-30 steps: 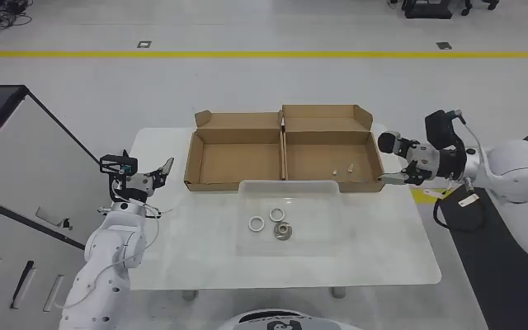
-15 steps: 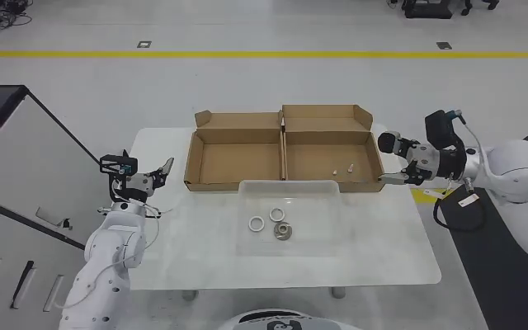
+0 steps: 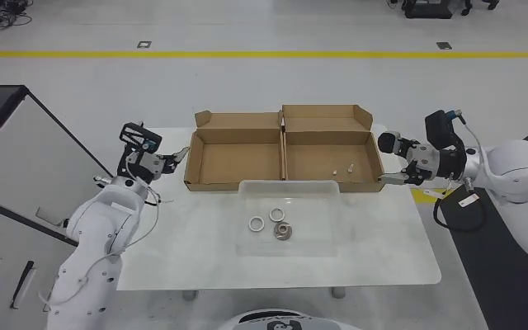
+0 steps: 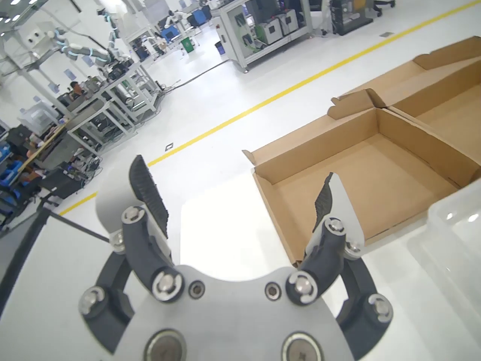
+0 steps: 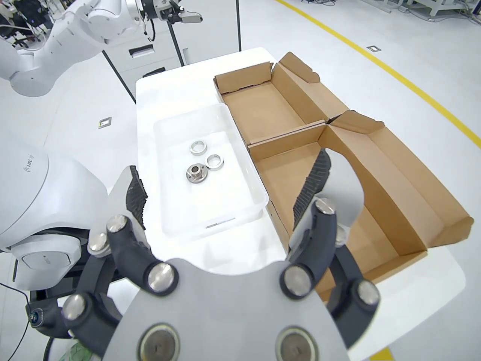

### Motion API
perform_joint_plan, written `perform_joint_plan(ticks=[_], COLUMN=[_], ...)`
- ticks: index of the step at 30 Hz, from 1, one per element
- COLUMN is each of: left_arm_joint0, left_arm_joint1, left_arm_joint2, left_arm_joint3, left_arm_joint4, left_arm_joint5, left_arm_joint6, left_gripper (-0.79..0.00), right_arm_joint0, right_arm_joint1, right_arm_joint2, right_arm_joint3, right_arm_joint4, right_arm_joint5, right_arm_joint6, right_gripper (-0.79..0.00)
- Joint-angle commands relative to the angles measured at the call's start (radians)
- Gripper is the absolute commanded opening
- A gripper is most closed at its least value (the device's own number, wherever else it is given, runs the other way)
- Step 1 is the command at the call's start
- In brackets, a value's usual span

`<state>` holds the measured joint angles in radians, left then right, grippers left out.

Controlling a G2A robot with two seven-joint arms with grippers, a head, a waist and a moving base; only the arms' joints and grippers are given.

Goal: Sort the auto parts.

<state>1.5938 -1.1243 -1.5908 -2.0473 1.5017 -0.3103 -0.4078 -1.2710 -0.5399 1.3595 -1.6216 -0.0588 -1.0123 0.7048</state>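
Left gripper (image 3: 172,158) wide open, empty, over table (image 3: 371,239) left edge, just beside left box (image 3: 235,165); right gripper (image 3: 384,159) wide open, empty, just outside right box (image 3: 326,161) right wall; boxes side by side, flaps up; two small pins (image 3: 350,167) on right box floor; clear tray (image 3: 289,187) just beside boxes' near walls; in tray two rings (image 3: 257,223), flanged hub (image 3: 283,231), close together; strip label (image 5: 220,223) on tray wall, too small to read
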Motion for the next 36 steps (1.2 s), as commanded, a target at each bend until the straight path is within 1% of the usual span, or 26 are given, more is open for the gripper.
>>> perform_joint_plan(ticks=[1, 6, 11, 14, 18, 19, 21, 25, 36], left_arm_joint0=[-0.034, -0.122, -0.193, -0.237, -0.313, -0.333, -0.366, -0.442, -0.723], left_arm_joint1=[0.003, 0.013, 0.017, 0.015, 0.011, 0.010, 0.013, 0.031, 0.084], left_arm_joint2=[0.027, 0.117, 0.197, 0.243, 0.295, 0.309, 0.350, 0.447, 0.713], left_arm_joint3=[-0.026, -0.057, -0.055, -0.044, -0.027, -0.024, -0.012, 0.012, 0.083], left_arm_joint4=[0.009, 0.059, 0.045, -0.017, -0.146, -0.182, -0.231, -0.307, -0.518], left_arm_joint5=[-0.090, -0.313, -0.469, -0.518, -0.549, -0.555, -0.532, -0.480, -0.301], left_arm_joint6=[-0.068, -0.177, -0.274, -0.370, -0.505, -0.541, -0.570, -0.622, -0.801], left_gripper=[0.000, 0.000, 0.000, 0.000, 0.000, 0.000, 0.000, 0.000, 0.000], right_arm_joint0=[0.000, 0.000, 0.000, 0.000, 0.000, 0.000, 0.000, 0.000, 0.000], right_arm_joint1=[0.000, 0.000, 0.000, 0.000, 0.000, 0.000, 0.000, 0.000, 0.000], right_arm_joint2=[0.000, 0.000, 0.000, 0.000, 0.000, 0.000, 0.000, 0.000, 0.000], right_arm_joint3=[0.000, 0.000, 0.000, 0.000, 0.000, 0.000, 0.000, 0.000, 0.000], right_arm_joint4=[0.000, 0.000, 0.000, 0.000, 0.000, 0.000, 0.000, 0.000, 0.000], right_arm_joint5=[0.000, 0.000, 0.000, 0.000, 0.000, 0.000, 0.000, 0.000, 0.000], right_arm_joint6=[0.000, 0.000, 0.000, 0.000, 0.000, 0.000, 0.000, 0.000, 0.000], right_gripper=[0.000, 0.000, 0.000, 0.000, 0.000, 0.000, 0.000, 0.000, 0.000])
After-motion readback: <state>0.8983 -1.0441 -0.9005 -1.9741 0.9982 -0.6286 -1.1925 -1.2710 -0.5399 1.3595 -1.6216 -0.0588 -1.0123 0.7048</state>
